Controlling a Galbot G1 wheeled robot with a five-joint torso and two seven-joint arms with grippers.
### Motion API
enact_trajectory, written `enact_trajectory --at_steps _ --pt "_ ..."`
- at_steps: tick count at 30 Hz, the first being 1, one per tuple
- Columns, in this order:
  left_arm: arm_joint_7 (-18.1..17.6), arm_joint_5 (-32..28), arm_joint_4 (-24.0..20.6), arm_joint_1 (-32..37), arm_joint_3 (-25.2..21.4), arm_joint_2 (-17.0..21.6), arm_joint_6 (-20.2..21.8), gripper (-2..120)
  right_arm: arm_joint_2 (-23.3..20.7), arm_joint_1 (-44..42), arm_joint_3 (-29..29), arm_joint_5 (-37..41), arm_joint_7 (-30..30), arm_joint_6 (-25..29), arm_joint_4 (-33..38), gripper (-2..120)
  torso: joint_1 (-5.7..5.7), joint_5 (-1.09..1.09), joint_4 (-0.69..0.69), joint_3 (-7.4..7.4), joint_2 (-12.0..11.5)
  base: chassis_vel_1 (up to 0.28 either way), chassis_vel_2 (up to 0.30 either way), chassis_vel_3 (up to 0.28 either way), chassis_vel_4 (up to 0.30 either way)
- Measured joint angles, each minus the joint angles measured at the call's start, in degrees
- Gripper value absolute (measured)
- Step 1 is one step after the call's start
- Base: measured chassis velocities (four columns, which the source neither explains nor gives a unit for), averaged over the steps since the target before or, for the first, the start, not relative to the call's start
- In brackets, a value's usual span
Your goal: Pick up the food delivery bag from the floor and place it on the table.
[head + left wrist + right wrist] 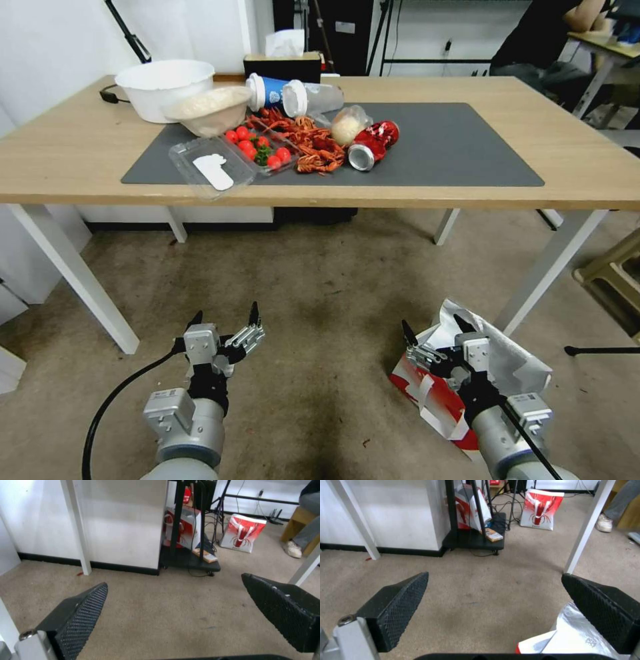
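the food delivery bag [507, 363] lies tipped on the floor [320, 313] beside a white leg of the table [587, 167], foil lining showing at its mouth. the right gripper [435, 330] hangs just above the bag's near edge with its fingers spread wide, nothing between them. the left gripper [225, 319] hovers over bare carpet well apart from the bag, also spread wide. the dark mat [453, 150] carries food litter.
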Motion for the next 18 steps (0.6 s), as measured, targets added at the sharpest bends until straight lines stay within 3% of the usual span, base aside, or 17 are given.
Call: enact_trajectory --at_steps 11,18 --pt "0.49 0.11 0.41 0.02 0.09 -0.04 -0.42 100 0.02 0.02 -0.10 -0.14 -0.05 -0.01 -0.39 100 -0.76 0.00 0.00 -1.69 -2.46 0.000 0.000 0.000 0.000" --pt "0.48 0.02 0.78 -0.15 0.14 -0.03 -0.35 100 0.05 0.24 -0.17 -0.25 -0.05 -0.05 -0.87 100 -1.57 0.00 0.00 -3.58 -5.17 0.000 0.000 0.000 0.000"
